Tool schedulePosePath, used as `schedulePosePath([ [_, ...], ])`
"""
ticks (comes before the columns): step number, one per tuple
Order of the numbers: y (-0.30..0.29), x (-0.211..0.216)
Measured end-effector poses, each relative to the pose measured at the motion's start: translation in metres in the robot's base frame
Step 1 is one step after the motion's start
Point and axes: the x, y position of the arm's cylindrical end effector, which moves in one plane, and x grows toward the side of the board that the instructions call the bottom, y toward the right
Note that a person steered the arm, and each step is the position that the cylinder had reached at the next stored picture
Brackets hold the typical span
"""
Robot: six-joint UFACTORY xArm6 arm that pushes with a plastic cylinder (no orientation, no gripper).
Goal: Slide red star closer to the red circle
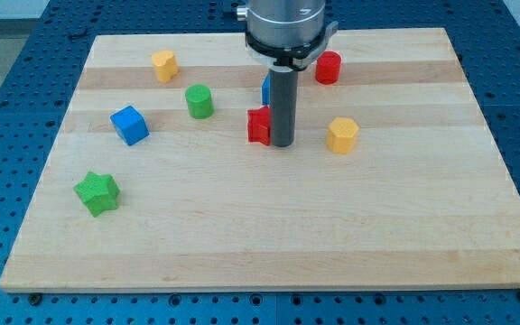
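Tool: a straight dark rod with no jaws to open or close; it holds nothing, and my tip (pixel 283 144) rests on the table near the middle of the board.
Tip and red star: the red star (pixel 259 125) sits just at the tip's left in the view, touching it or nearly so; which of the two cannot be told.
Red circle: the red circle (pixel 329 68) stands toward the view's top right, apart from the star, with the rod between them.
Blue block behind the rod: a blue block (pixel 265 88) shows as a sliver at the rod's left edge, above the star; its shape is hidden.
Nearby to the right: a yellow block (pixel 342 134), roughly hexagonal, lies at the tip's right.
Farther left: a green cylinder (pixel 199 101), a blue cube (pixel 129 125), a yellow block near the top (pixel 163 65) of unclear shape, and a green star (pixel 97 193) toward the bottom left.
Table: a pale wooden table (pixel 332 235), bare across its lower half except for the green star at the left.
Progress: the star appears not yet delivered; a clear gap remains to the circle.
What is left: judging from this, the tip stands on the circle's side of the star, so it would likely need to come round to the star's lower left before pushing up and to the right.
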Motion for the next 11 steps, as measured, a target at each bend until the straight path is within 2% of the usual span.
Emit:
schedulePosePath([
  [3, -0.065, 0.027],
  [4, -0.084, 0.001],
  [5, -0.082, -0.018],
  [8, 0.002, -0.05],
  [11, 0.016, -0.05],
])
